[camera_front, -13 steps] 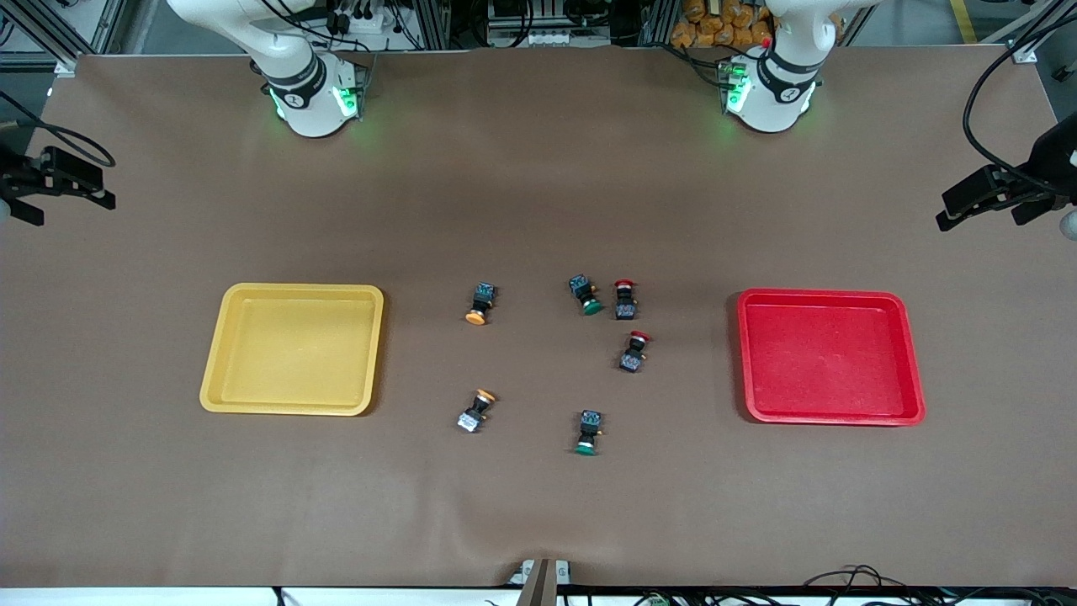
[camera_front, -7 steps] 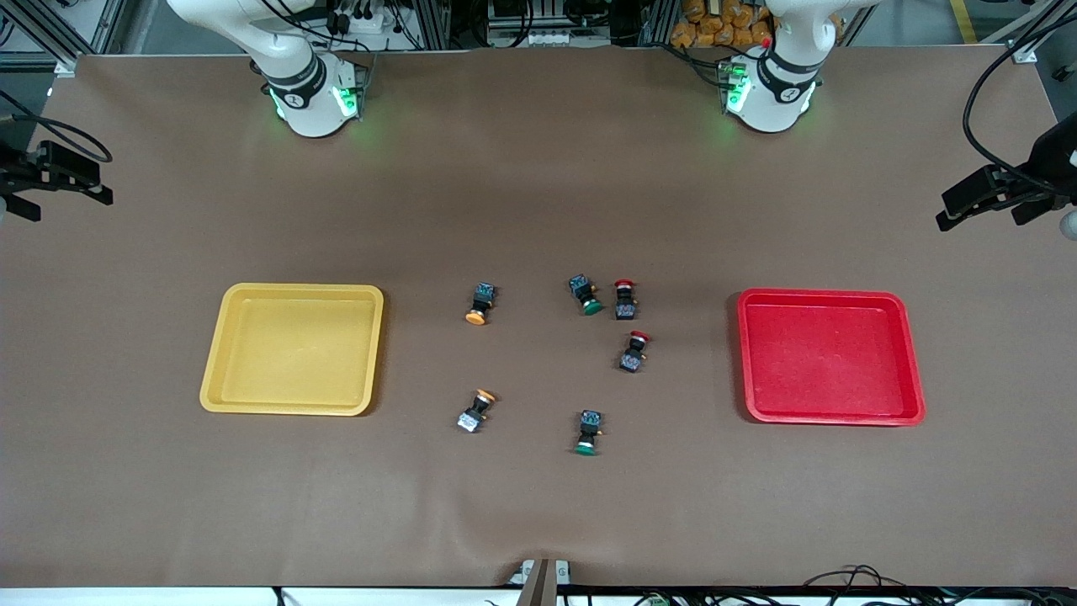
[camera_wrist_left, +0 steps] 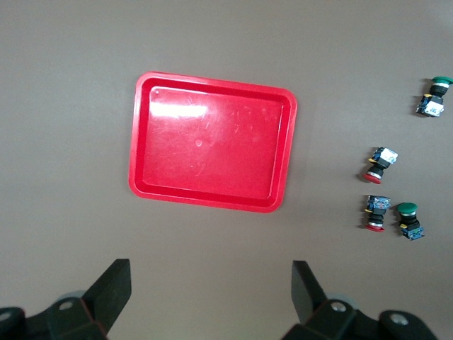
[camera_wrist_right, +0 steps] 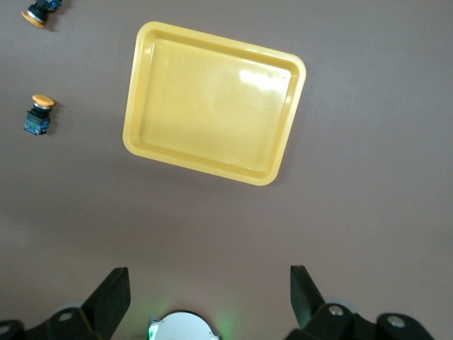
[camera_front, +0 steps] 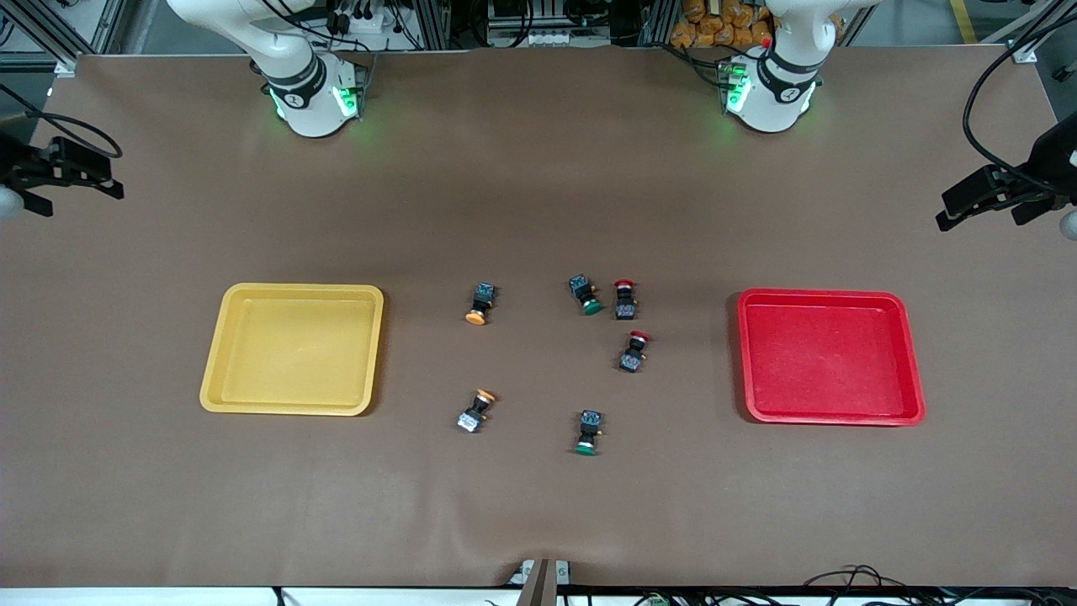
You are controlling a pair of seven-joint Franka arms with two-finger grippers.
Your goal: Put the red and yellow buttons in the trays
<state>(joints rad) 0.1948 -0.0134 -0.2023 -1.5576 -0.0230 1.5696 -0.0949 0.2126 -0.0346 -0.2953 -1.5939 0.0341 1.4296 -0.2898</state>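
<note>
The left end effector (camera_wrist_left: 210, 294) hangs high, pointing straight down, fingers (camera_wrist_left: 113, 287) spread wide with nothing between them. The right end effector (camera_wrist_right: 209, 297) hangs likewise raised, pointing down, fingers (camera_wrist_right: 304, 290) wide apart and holding nothing.

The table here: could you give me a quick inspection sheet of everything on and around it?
Surface: brown table, flat.
Job's things: yellow tray and red tray, both empty; two yellow buttons and two red buttons lie between them.
Clutter: two green buttons.
Grippers: left gripper open above the red tray's end; right gripper open above the yellow tray's end.
Cables: black cable at the table's edge.
Surroundings: metal framing.
</note>
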